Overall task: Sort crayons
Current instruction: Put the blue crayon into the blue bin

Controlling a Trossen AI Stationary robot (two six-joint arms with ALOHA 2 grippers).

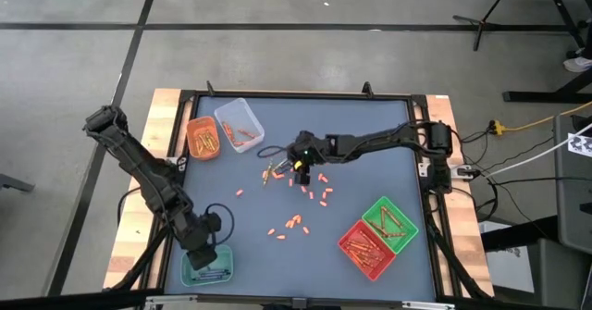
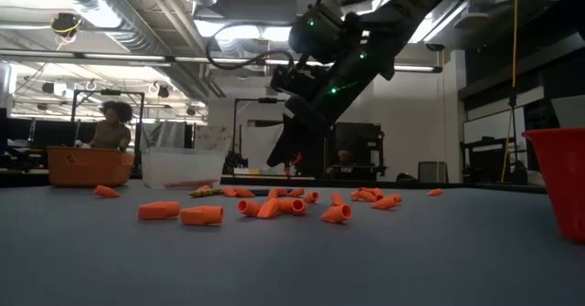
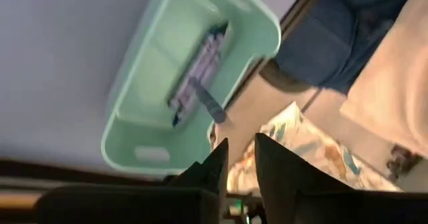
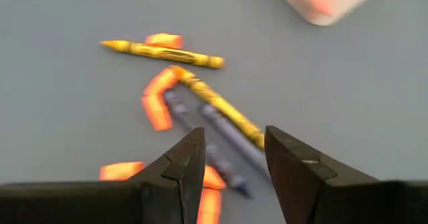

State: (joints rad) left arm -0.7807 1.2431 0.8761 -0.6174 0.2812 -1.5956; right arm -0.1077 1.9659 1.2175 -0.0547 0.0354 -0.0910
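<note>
My left gripper (image 1: 202,254) hangs over the teal tray (image 3: 167,83) at the table's near left corner, fingers apart. Several dark blue crayons (image 3: 200,63) lie in the tray. One blurred blue-grey crayon (image 3: 207,105) shows just beyond the fingertips, over the tray's rim. My right gripper (image 4: 234,150) stands open above the table's middle, pointing down at a slant. Below it lie two yellow crayons (image 4: 164,52), two blue-grey crayons (image 4: 231,140) and short orange crayon pieces (image 4: 157,97), all flat on the table.
An orange tray (image 1: 203,137) and a clear tray (image 1: 240,123) stand at the far left, a green tray (image 1: 389,222) and a red tray (image 1: 367,248) at the near right, all holding crayons. Orange pieces (image 1: 296,222) are scattered over the table's middle.
</note>
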